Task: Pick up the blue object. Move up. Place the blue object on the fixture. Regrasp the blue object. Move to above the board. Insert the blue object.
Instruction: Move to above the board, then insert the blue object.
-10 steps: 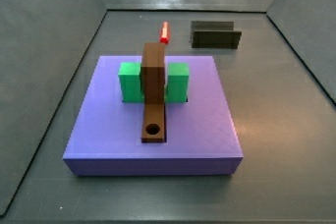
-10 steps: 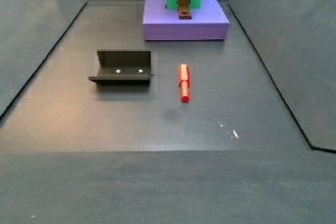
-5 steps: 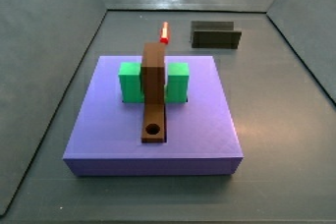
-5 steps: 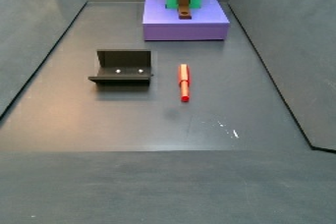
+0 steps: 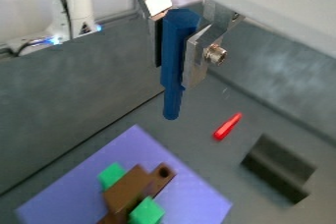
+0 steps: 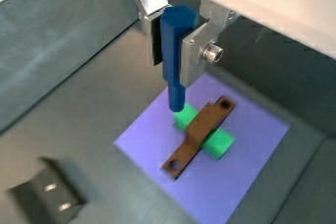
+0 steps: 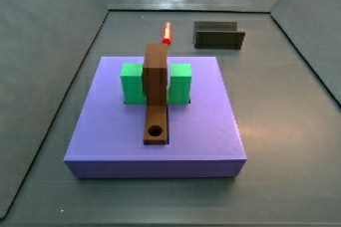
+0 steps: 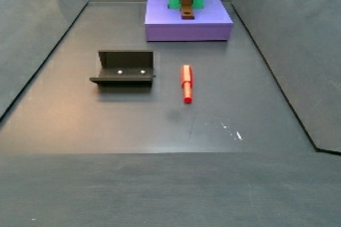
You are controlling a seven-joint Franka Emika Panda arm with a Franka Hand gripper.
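In both wrist views my gripper (image 5: 176, 71) (image 6: 178, 67) is shut on the blue object (image 5: 175, 66) (image 6: 178, 56). This slim blue peg hangs upright between the silver fingers, its lower end sticking out below them. It is held high over the purple board (image 6: 250, 140) (image 5: 79, 194) (image 7: 200, 121) (image 8: 167, 22). The peg's tip lines up with a green block (image 6: 197, 120) beside the brown bar (image 6: 199, 138) (image 7: 158, 97). The fixture (image 5: 278, 164) (image 6: 46, 194) (image 7: 218, 36) (image 8: 123, 69) stands on the floor apart from the board. Neither side view shows the gripper or the blue object.
A red peg (image 5: 229, 126) (image 7: 168, 32) (image 8: 186, 83) lies on the grey floor beside the fixture. Two green blocks (image 7: 134, 84) flank the brown bar, which has a round hole (image 7: 156, 131) near one end. Sloped grey walls enclose the floor.
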